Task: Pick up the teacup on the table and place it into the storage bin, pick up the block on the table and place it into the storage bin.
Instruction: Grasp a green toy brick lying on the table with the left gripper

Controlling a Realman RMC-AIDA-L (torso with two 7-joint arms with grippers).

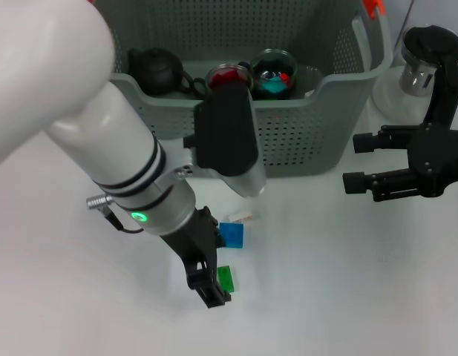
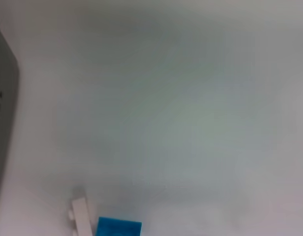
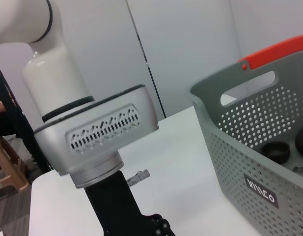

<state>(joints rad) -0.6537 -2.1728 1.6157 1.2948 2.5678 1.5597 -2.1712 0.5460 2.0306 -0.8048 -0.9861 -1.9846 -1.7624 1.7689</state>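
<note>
Nearest, the left tool (image 1: 214,285) is down at the desk (image 1: 347,297), its black fingers straddling a green block (image 1: 226,279); whether they have closed on it cannot be told. Just beyond lie a blue block (image 1: 231,234) and a small white piece (image 1: 240,217). Farther back, the storage bin (image 1: 318,126) already holds a black teapot (image 1: 156,70) and cups (image 1: 273,74), so the teacup step appears done; the block remains out. The right tool (image 1: 358,162) hovers open and empty beside the bin.
</note>
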